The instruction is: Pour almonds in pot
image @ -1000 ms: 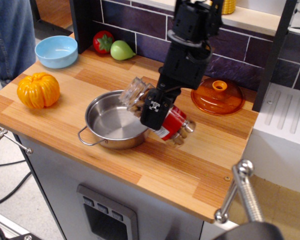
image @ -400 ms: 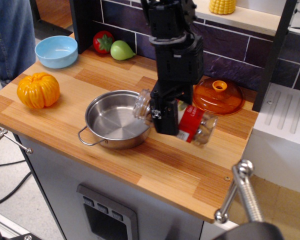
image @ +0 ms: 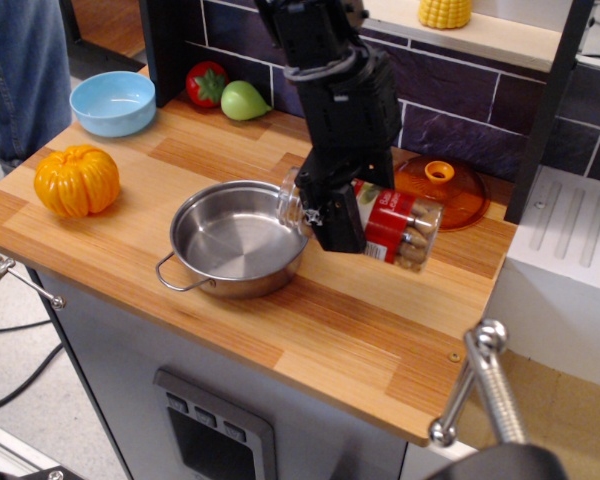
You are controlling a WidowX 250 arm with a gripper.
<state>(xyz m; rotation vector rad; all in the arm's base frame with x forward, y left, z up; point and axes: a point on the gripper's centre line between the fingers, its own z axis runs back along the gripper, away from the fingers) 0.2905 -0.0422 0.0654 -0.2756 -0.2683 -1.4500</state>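
Observation:
My black gripper [image: 338,215] is shut on a clear jar [image: 380,222] with a red and white label. The jar lies nearly level above the counter, its mouth pointing left over the right rim of the pot. Tan-brown almonds [image: 415,247] show through the jar's far right end. The pot [image: 230,240] is a shallow shiny steel pan with a wire loop handle at its front left. Its inside looks bare. The fingertips are partly hidden against the jar.
An orange glass lid [image: 448,188] lies behind the jar. An orange pumpkin [image: 76,180] and a light blue bowl [image: 113,103] are at the left. A red pepper [image: 207,84] and a green pear [image: 244,101] stand at the back wall. A person's leg [image: 25,70] stands far left.
The jar has swung from mouth tilted up over the pot to nearly level, and the arm has shifted left and upright. The almonds stay in the jar's right end.

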